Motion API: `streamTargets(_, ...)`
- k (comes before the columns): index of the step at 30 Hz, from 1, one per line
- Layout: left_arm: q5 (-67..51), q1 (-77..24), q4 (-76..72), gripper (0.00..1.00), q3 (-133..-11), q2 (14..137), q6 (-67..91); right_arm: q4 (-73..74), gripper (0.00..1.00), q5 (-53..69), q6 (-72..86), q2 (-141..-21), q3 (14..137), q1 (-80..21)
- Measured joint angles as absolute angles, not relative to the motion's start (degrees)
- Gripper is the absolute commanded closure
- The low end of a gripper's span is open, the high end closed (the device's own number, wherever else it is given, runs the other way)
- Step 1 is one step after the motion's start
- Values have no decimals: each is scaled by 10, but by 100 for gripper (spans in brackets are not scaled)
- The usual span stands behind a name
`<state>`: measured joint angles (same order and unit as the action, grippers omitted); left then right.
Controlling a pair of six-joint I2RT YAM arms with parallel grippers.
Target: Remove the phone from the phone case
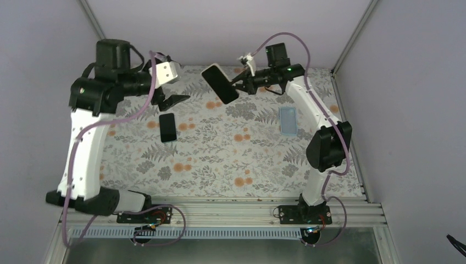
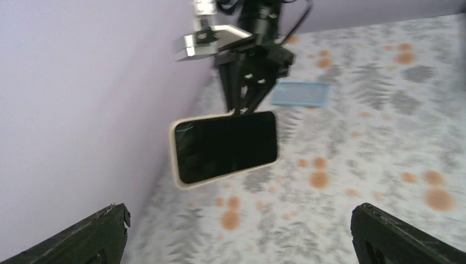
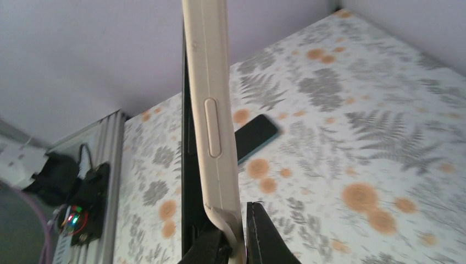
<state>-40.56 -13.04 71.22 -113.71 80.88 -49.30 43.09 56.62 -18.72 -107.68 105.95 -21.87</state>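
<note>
My right gripper (image 1: pixel 237 85) is shut on the edge of a cream phone case (image 1: pixel 220 82) with a black phone in it, and holds it in the air at the back of the table. In the right wrist view the case (image 3: pixel 211 110) stands edge-on with the black phone (image 3: pixel 189 165) along its left side. The fingers (image 3: pixel 269 236) pinch the case's lower corner, which is bent away from the phone. In the left wrist view the cased phone (image 2: pixel 225 146) shows its dark screen. My left gripper (image 1: pixel 171 102) is open and empty, just left of and above it.
A second dark phone (image 1: pixel 168 127) lies flat on the floral cloth under my left gripper; it also shows in the right wrist view (image 3: pixel 254 137). A light blue case (image 1: pixel 288 120) lies at the right, also in the left wrist view (image 2: pixel 301 93). Walls close in at the back and sides.
</note>
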Motion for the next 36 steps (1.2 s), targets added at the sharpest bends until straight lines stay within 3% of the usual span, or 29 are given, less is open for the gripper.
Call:
streamTargets(6,-269,-166,451,0,-936,693,-411,366,97,477,-59,-1060,1064,-183)
streamTargets(12,-122,-261,201,2,-785,745,-356,331,97,392,34,-1057,1115,-188)
streamTargets(19,-36,-360,74,2,-801,849,-311,315,97,330,71,-1052,1124,-191)
streamTargets(36,-21,-373,26,4,-914,961,-237,306,97,291,86,-1035,1110,-191)
